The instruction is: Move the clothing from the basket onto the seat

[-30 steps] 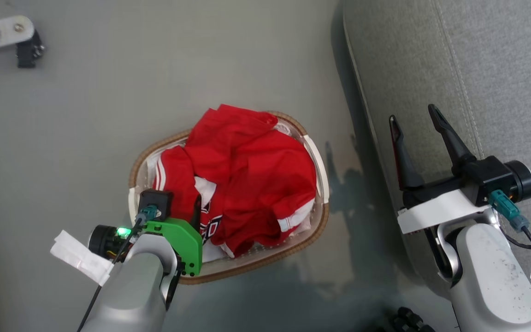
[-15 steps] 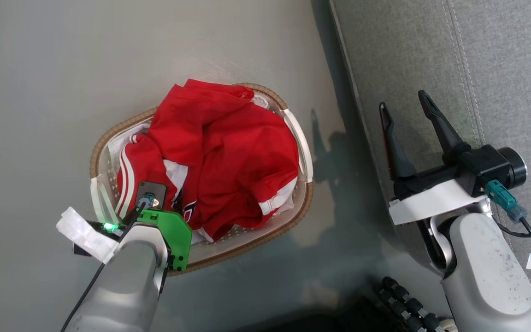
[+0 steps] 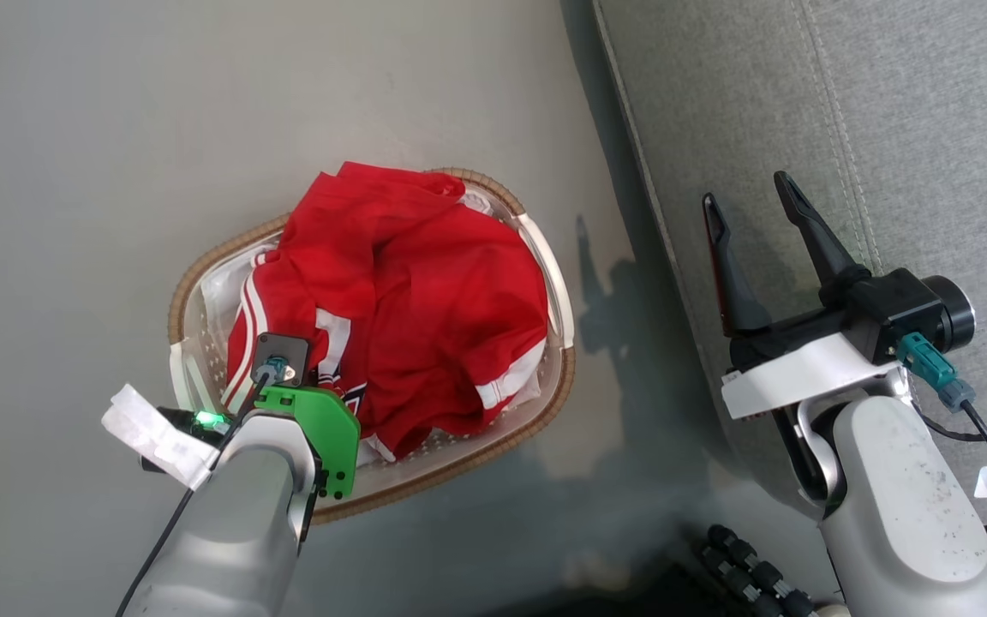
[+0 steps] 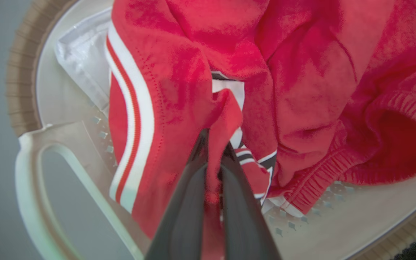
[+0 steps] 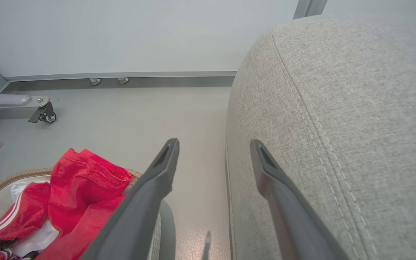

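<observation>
The red clothing (image 3: 408, 300) lies heaped in the oval basket (image 3: 545, 274) on the floor, left of the grey seat (image 3: 870, 111). A white-striped red garment (image 4: 135, 108) with black-and-white numerals is pinched by my left gripper (image 4: 213, 144), which is shut on a fold of it. In the head view that gripper's fingers are hidden under its green mount, low over the basket's near-left end. My right gripper (image 3: 742, 197) hangs open over the seat's left edge, nothing between its fingers (image 5: 164, 162).
A white liner cloth (image 4: 81, 61) lies under the garments. A caster leg (image 5: 42, 112) stands at the far left by the wall. Black cable links (image 3: 750, 566) lie on the floor near my base.
The head camera shifted, so the basket sits further left in the picture. My left gripper has sunk into the basket's near-left end. The right arm holds its pose.
</observation>
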{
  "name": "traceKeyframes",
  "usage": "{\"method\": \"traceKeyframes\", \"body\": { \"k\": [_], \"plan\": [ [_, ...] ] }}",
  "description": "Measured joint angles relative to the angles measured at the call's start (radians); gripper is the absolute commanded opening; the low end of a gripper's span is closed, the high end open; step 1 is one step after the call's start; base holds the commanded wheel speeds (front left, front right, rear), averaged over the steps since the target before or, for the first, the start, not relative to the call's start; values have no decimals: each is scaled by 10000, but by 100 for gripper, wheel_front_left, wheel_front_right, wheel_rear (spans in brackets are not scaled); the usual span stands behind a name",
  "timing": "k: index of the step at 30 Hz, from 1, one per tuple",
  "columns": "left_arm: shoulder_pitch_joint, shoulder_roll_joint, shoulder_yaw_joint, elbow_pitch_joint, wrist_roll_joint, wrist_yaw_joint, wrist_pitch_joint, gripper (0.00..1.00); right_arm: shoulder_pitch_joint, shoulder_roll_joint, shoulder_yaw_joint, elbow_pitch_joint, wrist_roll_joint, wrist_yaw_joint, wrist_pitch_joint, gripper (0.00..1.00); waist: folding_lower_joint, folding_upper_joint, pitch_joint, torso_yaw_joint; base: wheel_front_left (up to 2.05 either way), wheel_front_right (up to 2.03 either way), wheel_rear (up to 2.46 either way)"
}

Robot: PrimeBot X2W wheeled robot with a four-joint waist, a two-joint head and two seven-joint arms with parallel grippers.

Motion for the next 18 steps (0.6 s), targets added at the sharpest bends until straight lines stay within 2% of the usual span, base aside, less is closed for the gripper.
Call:
{"method": "traceKeyframes", "body": {
  "k": [11, 18],
  "plan": [
    [241, 13, -173, -265, -196, -226, -963, 0, 610, 4, -282, 314, -403, 0, 0, 100, 0, 0, -1359, 298, 0, 0, 0],
    [459, 268, -190, -970, -201, -483, -1151, 0, 1310, 4, -389, 548, -654, 0, 0, 100, 0, 0, -2642, 581, 0, 0, 0]
  ]
}}
